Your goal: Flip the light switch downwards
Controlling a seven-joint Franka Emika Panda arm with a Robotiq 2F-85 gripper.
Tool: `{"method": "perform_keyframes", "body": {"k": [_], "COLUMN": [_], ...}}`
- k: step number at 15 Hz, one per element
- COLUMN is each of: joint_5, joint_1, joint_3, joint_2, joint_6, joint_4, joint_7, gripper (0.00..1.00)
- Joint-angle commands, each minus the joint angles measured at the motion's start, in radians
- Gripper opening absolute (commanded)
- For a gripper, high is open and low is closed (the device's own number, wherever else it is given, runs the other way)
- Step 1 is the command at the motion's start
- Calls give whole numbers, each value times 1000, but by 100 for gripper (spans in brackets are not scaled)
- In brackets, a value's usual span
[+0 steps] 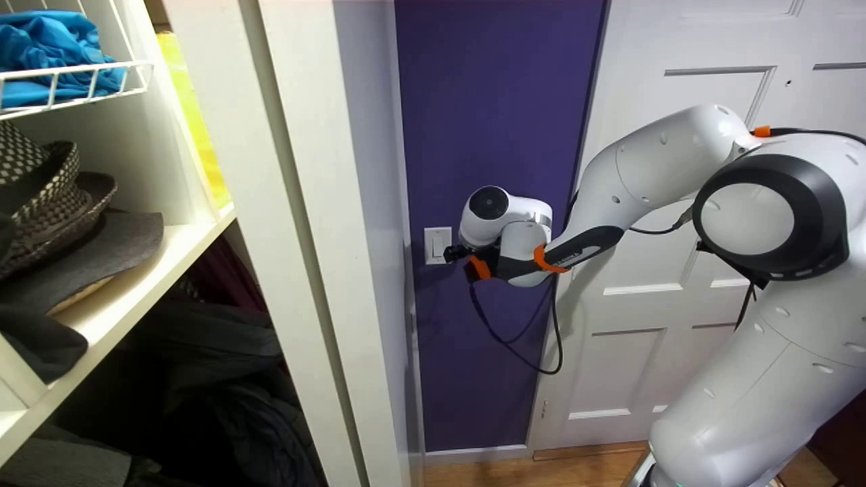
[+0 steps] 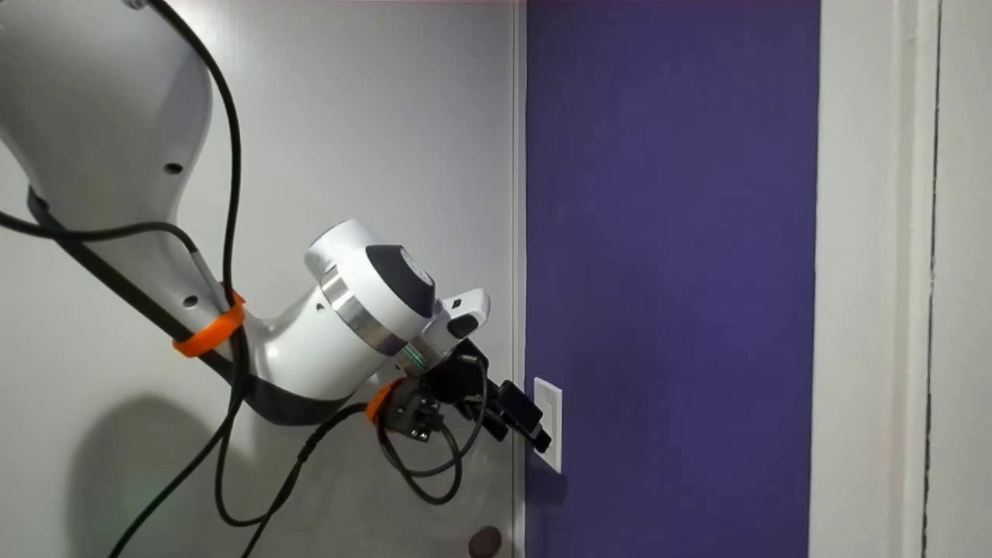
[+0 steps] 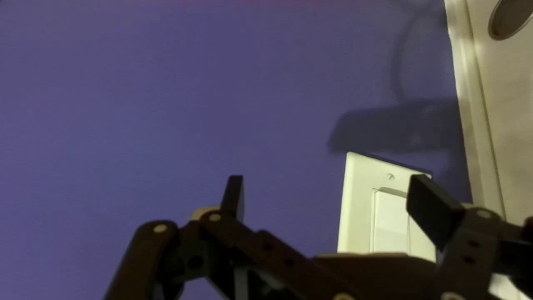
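Closest to the wrist camera we had the gripper (image 3: 327, 183), its fingers (image 3: 433, 206) spread wide, holding nothing. One finger overlapped the light switch (image 3: 387, 212) in that view; its partner sat off to the switch's side, over purple wall (image 3: 166, 104). The switch was on that wall, just beside the white panel (image 2: 387, 155). We read it as a flat paddle (image 3: 390, 227), no lever to hook.

What we figured could bite us:
- Offset: only one finger lined up with the switch, so a straight push might land on the plate's border, or the far finger might hit wall first and stall us.
- Wrong half: in an exterior view a fingertip (image 2: 542, 442) covered the switch's lower part, probably right for down. Upward drift could put us on the top half.
- Slip: the gripper was angled down toward the switch, so the tip could skate along the paddle.
- Scrape: the white panel left little room beside the switch; a sideways correction risked contact.
- Snag: cable (image 1: 559, 345) slack hung lower than the switch; a low swing could catch it.

Whether the fingertip touched the switch, we couldn't tell.
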Motion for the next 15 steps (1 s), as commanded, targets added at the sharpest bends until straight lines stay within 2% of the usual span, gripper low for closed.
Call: {"method": "perform_keyframes", "body": {"k": [1, 3, 4, 6, 9, 15], "joint_5": [-121, -166, -188, -224, -263, -239], "joint_1": [-14, -12, -11, -8, -1, 5], "joint_3": [-3, -6, -9, -13, -14, -12], "joint_2": [61, 93, 108, 141, 186, 252], "joint_6": [55, 72, 89, 115, 140, 198], "joint_4": [63, 96, 113, 147, 196, 242], "joint_7": [91, 128, 145, 182, 228, 253], "gripper": [100, 100, 75, 66, 44, 2]}}
